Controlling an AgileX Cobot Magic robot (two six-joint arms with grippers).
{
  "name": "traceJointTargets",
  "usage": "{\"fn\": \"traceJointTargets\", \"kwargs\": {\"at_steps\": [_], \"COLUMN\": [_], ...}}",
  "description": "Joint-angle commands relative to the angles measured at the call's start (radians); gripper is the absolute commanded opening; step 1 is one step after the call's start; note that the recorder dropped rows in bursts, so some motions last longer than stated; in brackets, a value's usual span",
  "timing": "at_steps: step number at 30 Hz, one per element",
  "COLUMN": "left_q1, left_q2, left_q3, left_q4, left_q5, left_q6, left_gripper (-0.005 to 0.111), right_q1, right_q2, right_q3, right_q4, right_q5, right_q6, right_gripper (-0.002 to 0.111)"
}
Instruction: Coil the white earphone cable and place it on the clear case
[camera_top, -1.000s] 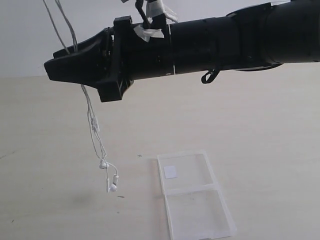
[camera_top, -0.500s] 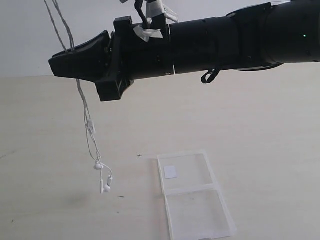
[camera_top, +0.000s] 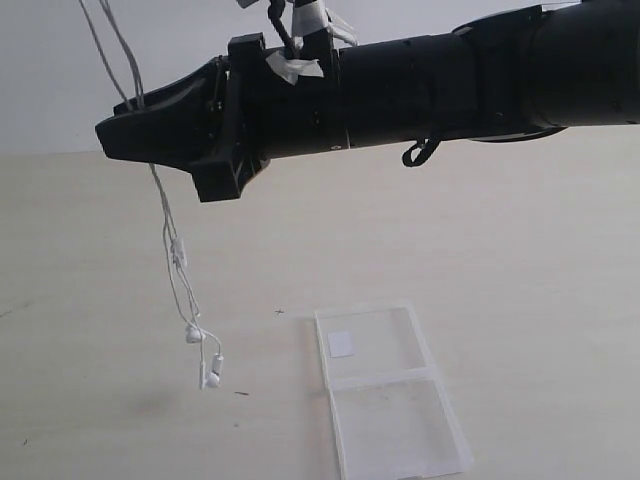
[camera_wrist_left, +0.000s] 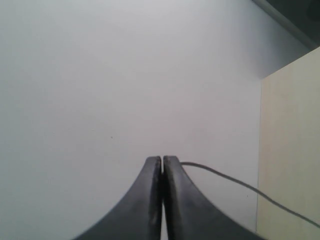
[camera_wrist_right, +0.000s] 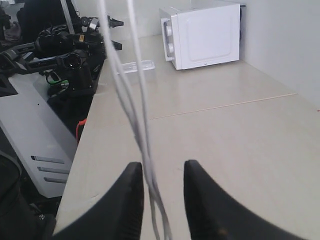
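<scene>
Dangled the white earphone cable (camera_top: 172, 245) at far left, earbuds just above the table (camera_top: 540, 300), pinched high between the left gripper's (camera_wrist_left: 162, 161) pressed-together tips, probably to hang straight. Straddled both strands with the right gripper (camera_wrist_right: 163, 172), jaws spread. Showed the clear case (camera_top: 392, 425) lying bare, right of the earbuds.

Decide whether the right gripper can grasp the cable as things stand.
Probably yes. The cable hangs down between the open fingers of the right gripper, and nothing else sits between them, so closing should catch both strands.
</scene>
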Motion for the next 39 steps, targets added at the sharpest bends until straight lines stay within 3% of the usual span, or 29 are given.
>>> {"fn": "traceJointTargets", "kwargs": {"at_steps": [1, 5, 11, 20, 25, 35, 39], "left_q1": [-0.005, -0.005, -0.005, -0.005, -0.005, -0.005, -0.005], "left_q2": [-0.005, -0.005, -0.005, -0.005, -0.006, -0.043, -0.096], "left_q3": [-0.005, -0.005, -0.005, -0.005, -0.005, -0.005, -0.005], "left_q4": [-0.008, -0.008, -0.008, -0.008, 0.0, 0.509, 0.545], "left_q5": [-0.017, -0.017, -0.014, -0.014, -0.014, 0.021, 0.023], "left_q6": [-0.002, -0.002, -0.002, -0.002, -0.019, -0.3, -0.379], "left_gripper": [0.0, 0.0, 0.0, 0.0, 0.0, 0.0, 0.0], "right_q1": [0.001, 0.001, 0.001, 0.001, 0.001, 0.001, 0.001], "right_q2": [0.002, 0.002, 0.002, 0.002, 0.002, -0.028, -0.069], "right_q3": [-0.007, -0.007, -0.007, -0.007, -0.007, -0.007, -0.007], "right_q4": [0.011, 0.011, 0.011, 0.011, 0.011, 0.011, -0.007], "right_q5": [-0.002, -0.002, -0.002, -0.002, -0.033, -0.142, -0.27], "right_q6": [0.0, 0.005, 0.007, 0.013, 0.039, 0.125, 0.139], "right_gripper": [0.03, 0.026, 0.008, 0.013, 0.0, 0.0, 0.0]}}
